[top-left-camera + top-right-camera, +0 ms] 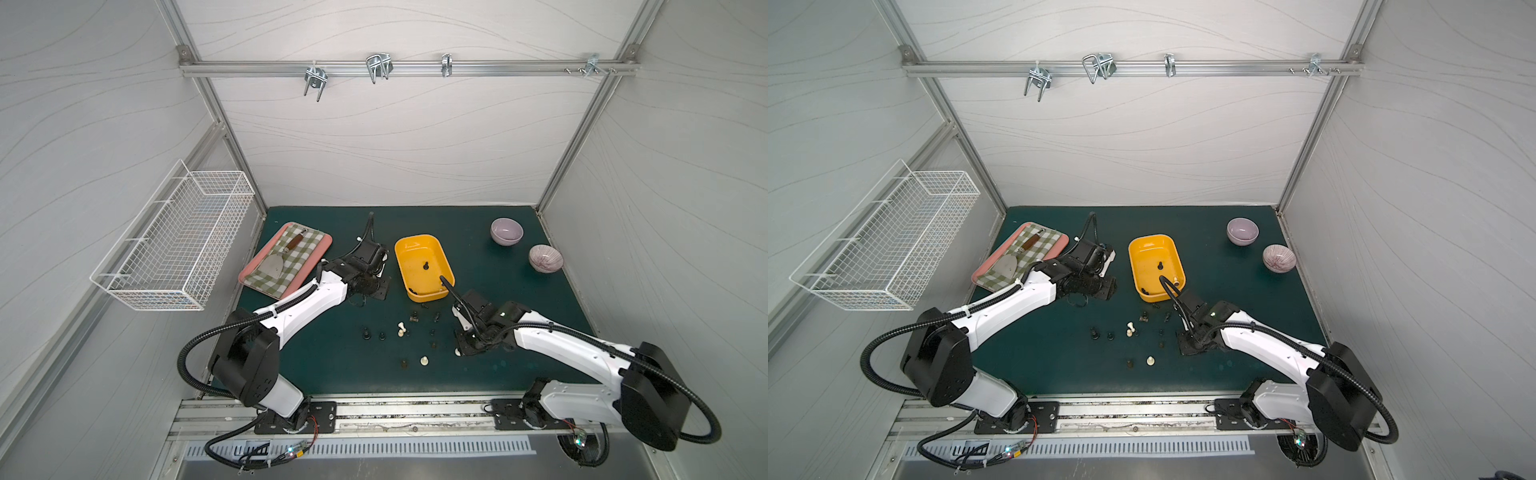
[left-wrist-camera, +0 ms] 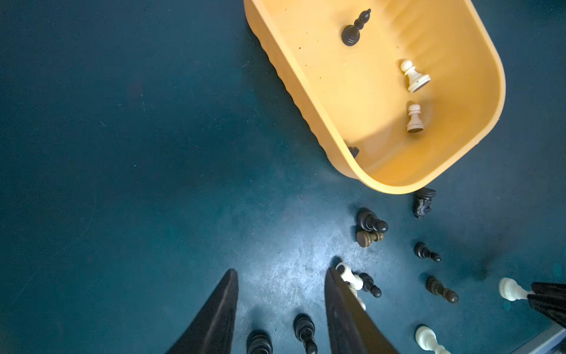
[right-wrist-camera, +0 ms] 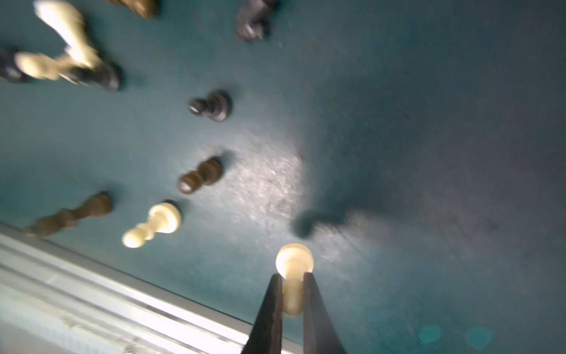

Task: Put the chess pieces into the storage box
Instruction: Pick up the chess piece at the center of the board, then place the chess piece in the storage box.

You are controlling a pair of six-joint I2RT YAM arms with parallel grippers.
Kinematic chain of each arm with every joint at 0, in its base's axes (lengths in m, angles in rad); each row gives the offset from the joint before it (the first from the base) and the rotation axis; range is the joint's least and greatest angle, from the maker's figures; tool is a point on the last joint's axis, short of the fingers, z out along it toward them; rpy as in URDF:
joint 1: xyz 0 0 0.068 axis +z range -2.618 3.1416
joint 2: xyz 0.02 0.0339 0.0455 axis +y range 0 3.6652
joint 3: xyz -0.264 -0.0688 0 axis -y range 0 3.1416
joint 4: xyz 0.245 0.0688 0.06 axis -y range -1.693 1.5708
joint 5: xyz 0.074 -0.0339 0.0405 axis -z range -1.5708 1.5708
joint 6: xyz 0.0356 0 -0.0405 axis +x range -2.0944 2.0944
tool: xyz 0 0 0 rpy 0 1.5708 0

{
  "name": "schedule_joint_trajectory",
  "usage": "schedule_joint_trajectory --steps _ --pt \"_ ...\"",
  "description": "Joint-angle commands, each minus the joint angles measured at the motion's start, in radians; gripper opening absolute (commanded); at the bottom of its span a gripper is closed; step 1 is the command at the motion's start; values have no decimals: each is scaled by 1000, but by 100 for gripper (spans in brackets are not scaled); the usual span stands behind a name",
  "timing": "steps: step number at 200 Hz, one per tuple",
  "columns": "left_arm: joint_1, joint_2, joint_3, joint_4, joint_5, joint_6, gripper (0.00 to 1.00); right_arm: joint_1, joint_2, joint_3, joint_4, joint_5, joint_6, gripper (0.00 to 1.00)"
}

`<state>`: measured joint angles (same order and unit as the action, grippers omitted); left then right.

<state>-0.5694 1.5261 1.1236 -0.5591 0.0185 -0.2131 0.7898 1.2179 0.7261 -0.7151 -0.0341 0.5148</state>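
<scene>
Dark green matting [image 1: 332, 365] covers the table inside a grey-walled booth. We see the storage box [image 1: 415, 253] standing near the middle, a little to the far side. Inside it lie a black bishop [image 2: 355, 27], two white pawns [image 2: 413, 76] and one more dark piece [image 2: 353, 150], half hidden by the wall. The other chess pieces [image 1: 401, 328] are scattered on the matting just near of the box, between the two arms, black and cream mixed, some upright and some fallen. The right gripper [image 3: 292, 277] is low at the right of this group, and its jaws pinch a cream pawn [image 3: 294, 259]. The left gripper [image 2: 280, 274] hangs at the left of the box with its jaws spread, and we see nothing held between them.
</scene>
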Motion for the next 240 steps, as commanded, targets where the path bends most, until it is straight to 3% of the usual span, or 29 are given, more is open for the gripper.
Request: schedule_joint_trajectory --steps 1,132,178,240 --pt "6 -33 -12 32 -2 -5 47 -57 -15 58 -1 -30 -47 12" --pt "10 -62 -19 5 -6 -14 48 -311 269 492 73 -163 -309 12" --pt "11 -104 -46 -1 -19 -27 48 -348 396 617 68 -199 -355 12" --pt "10 -125 -67 -15 -28 -28 48 -356 483 663 71 -212 -374 13"
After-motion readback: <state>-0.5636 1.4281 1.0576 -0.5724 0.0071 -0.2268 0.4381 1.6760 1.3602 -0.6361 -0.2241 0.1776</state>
